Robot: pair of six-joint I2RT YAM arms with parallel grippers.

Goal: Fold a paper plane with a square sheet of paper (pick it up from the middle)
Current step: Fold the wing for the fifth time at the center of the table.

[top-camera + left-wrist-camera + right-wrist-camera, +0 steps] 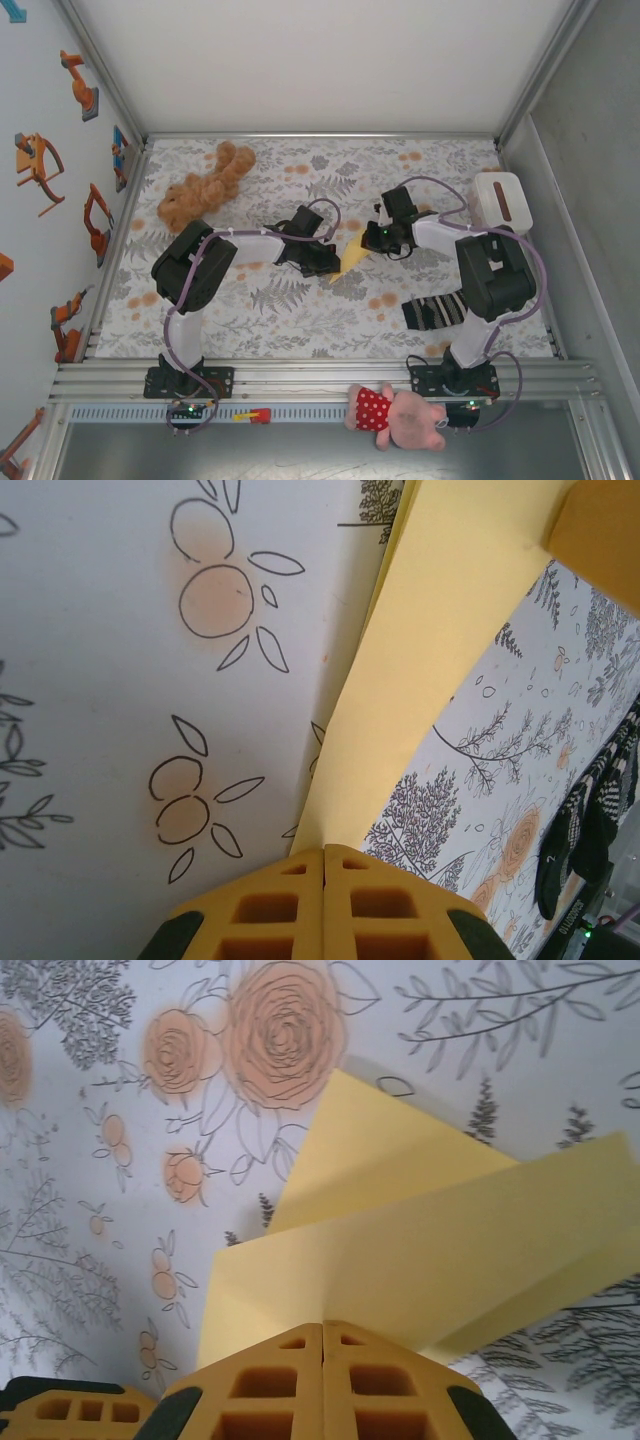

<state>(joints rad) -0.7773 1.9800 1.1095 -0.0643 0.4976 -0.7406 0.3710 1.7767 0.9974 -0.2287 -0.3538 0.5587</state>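
Observation:
The pale-yellow sheet of paper (353,256) hangs just above the flowered tablecloth at mid-table, between both arms. It is folded into a narrow wedge, roughly a paper plane. In the right wrist view the sheet (430,1240) shows a long folded band over a triangular flap. My left gripper (333,268) is shut on its left end, and in the left wrist view the paper (440,630) runs out from between the closed fingertips of that gripper (324,852). My right gripper (372,243) is shut on the right end, where the paper's edge is pinched in the gripper (322,1325).
A brown teddy (205,185) lies at the back left. A white box with a brown slot (503,200) stands at the back right. A striped sock (435,310) lies near the right arm's base, and the sock (590,820) shows in the left wrist view too. A pink plush (398,415) rests on the near rail.

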